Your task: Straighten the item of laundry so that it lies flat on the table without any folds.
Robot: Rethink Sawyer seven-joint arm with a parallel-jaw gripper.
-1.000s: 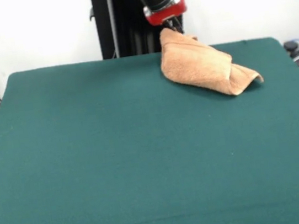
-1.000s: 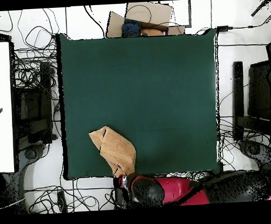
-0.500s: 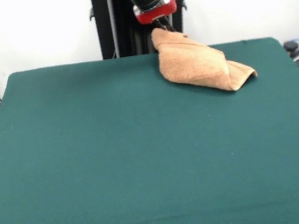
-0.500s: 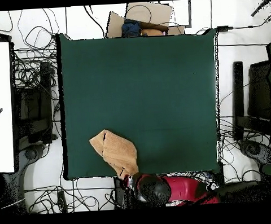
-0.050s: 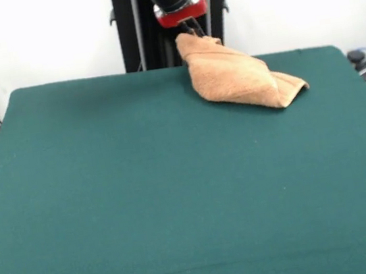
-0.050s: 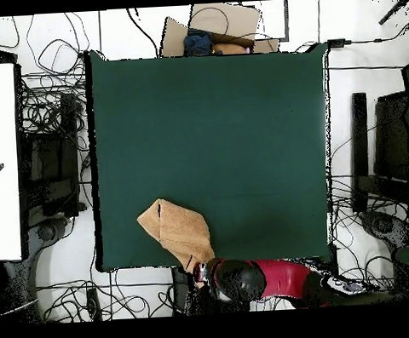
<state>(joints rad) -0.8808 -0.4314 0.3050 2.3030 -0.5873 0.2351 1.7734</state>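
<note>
Tool: my red and black tool (image 5: pixel 190 31) is clenched on one corner of the small orange-tan terry towel (image 5: pixel 236 75), holding that corner raised off the dark green felt-topped bench (image 5: pixel 144 197).
Change: I am dragging the held corner sideways along the bench's edge nearest my base; in the front view the tool and the corner are sitting further left than they were a second ago.
Overhead check: the tool (image 6: pixel 199 268) is sliding right along the bottom edge of the bench (image 6: pixel 240 140), and the towel (image 6: pixel 179 230) is trailing after it.
Towel position: it is lying at the bench's corner region close to my base, one end lifted in my grip, the rest resting on the felt.
Towel shape: it is still doubled, a fold line running along its length, and the far tip (image 5: pixel 295 86) is curling less than before and settling lower.
Meaning: the drag seems to be stretching the cloth out, but the layers are not yet parting; I judge the task well short of done.
Risk: I am working right at the bench's edge, so a released corner could drop over the side.
</note>
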